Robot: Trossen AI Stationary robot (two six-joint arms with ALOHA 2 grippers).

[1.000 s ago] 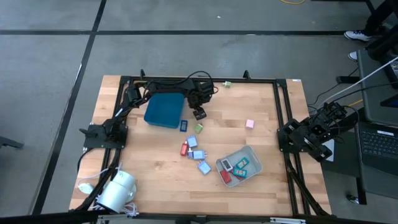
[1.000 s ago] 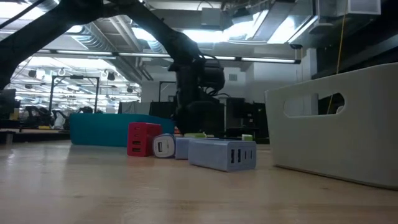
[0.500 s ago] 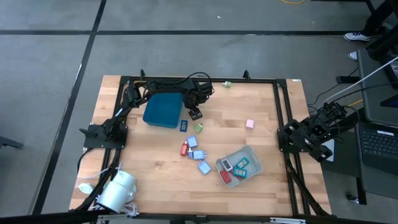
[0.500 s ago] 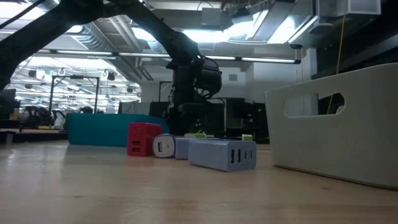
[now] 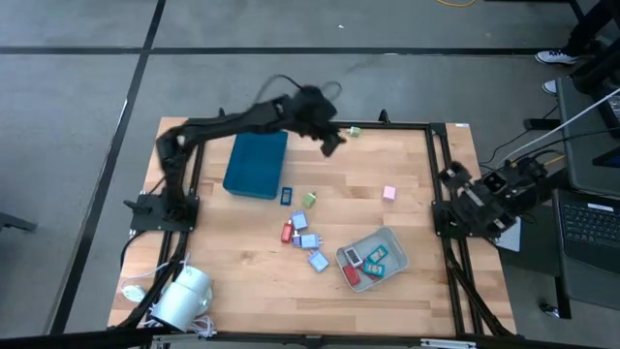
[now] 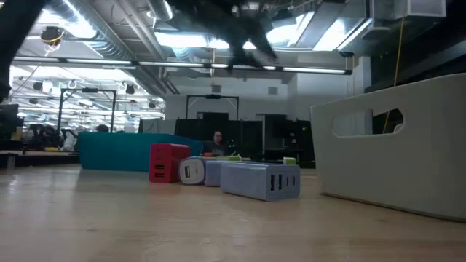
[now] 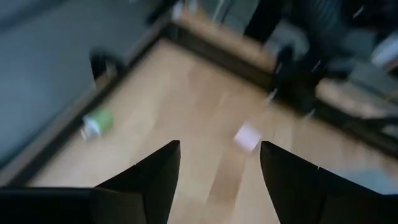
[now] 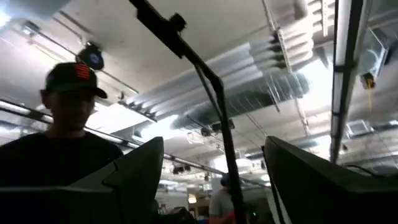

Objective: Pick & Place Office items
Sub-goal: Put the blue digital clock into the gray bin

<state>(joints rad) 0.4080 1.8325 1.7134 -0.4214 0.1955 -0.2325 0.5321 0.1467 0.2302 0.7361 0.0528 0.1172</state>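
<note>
Small office items lie on the wooden table: a blue block (image 5: 287,196), a green one (image 5: 309,200), a red one (image 5: 287,233), light blue ones (image 5: 310,239), a pink one (image 5: 388,194) and a green one (image 5: 355,131) at the far edge. My left gripper (image 5: 331,143) hangs open high above the table's far part, right of the teal tray (image 5: 257,165). In its wrist view the left gripper (image 7: 221,168) has only table between its fingers, with the green item (image 7: 97,122) and the pink item (image 7: 247,136) beyond. My right gripper (image 8: 214,180) is open at the table's right edge, pointing up at the ceiling.
A pale grey tray (image 5: 373,257) at the near right holds several items; in the low view the grey tray (image 6: 393,145) rises to the right of a light blue block (image 6: 260,180) and a red block (image 6: 168,161). A person (image 8: 68,124) shows in the right wrist view.
My left gripper has risen high off the table from beside the teal tray's right end, gone a little toward the far right, and tipped up from pointing steeply down. It has stayed open with nothing in it. My right gripper has lifted a little and tipped further upward.
</note>
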